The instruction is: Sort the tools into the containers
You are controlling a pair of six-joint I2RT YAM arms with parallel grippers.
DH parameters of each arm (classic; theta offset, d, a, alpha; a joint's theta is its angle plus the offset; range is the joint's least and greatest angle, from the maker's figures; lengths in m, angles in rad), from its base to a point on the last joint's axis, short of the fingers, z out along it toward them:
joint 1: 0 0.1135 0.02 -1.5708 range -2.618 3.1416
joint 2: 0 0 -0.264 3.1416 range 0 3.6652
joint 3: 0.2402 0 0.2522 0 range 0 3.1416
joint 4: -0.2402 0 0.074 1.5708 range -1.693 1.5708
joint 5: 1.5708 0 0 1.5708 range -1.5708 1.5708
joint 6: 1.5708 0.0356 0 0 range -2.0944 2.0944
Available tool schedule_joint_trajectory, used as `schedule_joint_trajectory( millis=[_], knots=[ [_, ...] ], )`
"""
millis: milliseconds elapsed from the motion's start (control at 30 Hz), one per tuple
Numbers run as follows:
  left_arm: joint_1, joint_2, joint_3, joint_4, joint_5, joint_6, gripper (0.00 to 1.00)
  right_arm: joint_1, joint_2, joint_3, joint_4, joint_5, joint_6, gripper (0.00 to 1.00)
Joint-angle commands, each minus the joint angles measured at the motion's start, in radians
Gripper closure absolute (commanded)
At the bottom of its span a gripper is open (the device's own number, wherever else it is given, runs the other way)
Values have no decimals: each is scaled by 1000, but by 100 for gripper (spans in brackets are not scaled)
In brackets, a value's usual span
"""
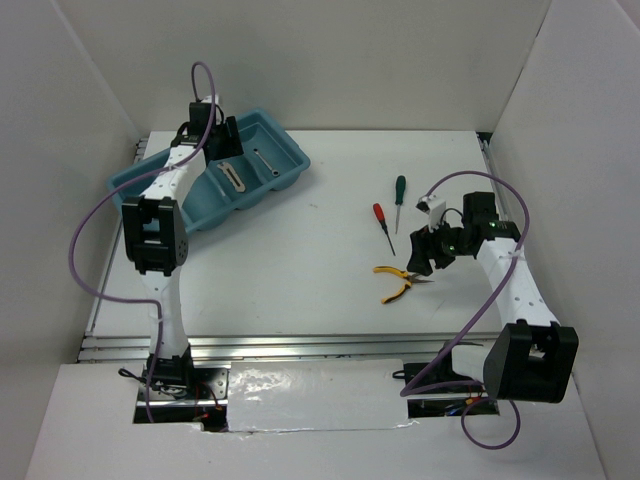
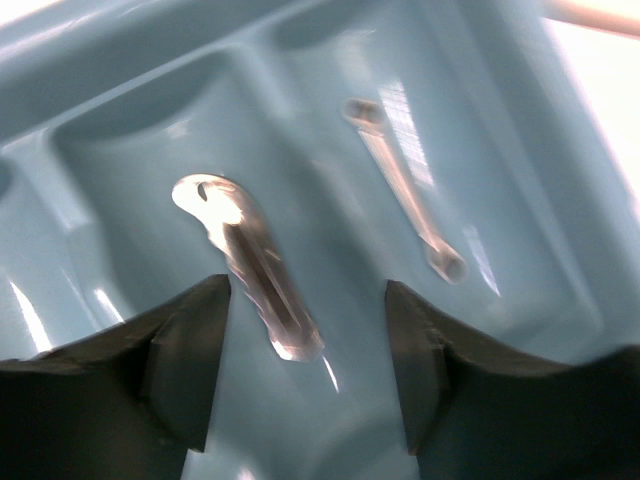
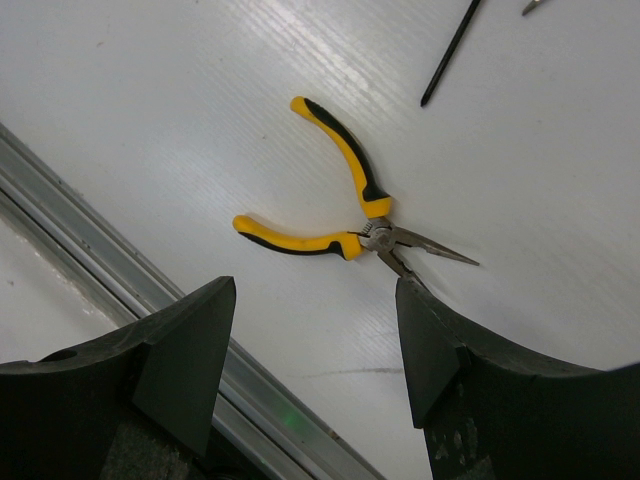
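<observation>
The left tool (image 2: 305, 300) is held open over the light blue tray (image 2: 120, 40) and nothing is gripped. The grey folding knife (image 2: 255, 265) is laid below it along one compartment, the silver wrench (image 2: 400, 185) in the next one. The right tool (image 3: 315, 300) is held wide open above the yellow-handled pliers (image 3: 350, 175), laid flat on the tabletop (image 3: 150, 100), nose pointed right in the wrist view.

High overview, two close wrist views

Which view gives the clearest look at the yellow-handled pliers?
Right wrist: the pliers lie centred and close, with spread handles and a sharp nose. The top view shows them small and distant; the left wrist view shows none of them.
</observation>
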Motion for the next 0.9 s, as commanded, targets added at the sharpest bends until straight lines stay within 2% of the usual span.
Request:
schedule_joint_trajectory(
  millis=[0, 33, 100, 167, 233, 267, 300, 367, 467, 667, 867],
  knots=[
    [-93, -340, -52, 105, 163, 253, 31, -35, -59, 20, 21, -6, 31, 27],
    [-153, -385, -116, 104, 180, 349, 42, -46, -65, 11, 24, -12, 43, 27],
    [-272, -492, -170, 49, 200, 475, 56, -89, -92, -7, 32, -24, 58, 27],
    [-343, -539, -242, -35, 241, 525, 61, -148, -116, -27, 33, -50, 66, 27],
    [-434, -583, -337, -98, 350, 641, 56, -190, -131, -36, 21, -81, 69, 27],
    [-468, -597, -377, -108, 378, 658, 51, -208, -136, -42, 9, -90, 63, 27],
    [-553, -602, -433, -108, 358, 672, 43, -243, -139, -47, 1, -95, 54, 27],
    [-674, -556, -445, -141, 347, 698, 42, -265, -161, -50, -10, -95, 54, 28],
    [-777, -472, -439, -168, 363, 692, 41, -313, -188, -52, -37, -104, 26, 28],
    [-879, -316, -396, -114, 392, 738, 37, -380, -220, -93, -77, -70, -84, 28],
    [-891, -177, -322, -19, 424, 689, 35, -457, -201, -110, -99, -73, -124, 28]
  ],
)
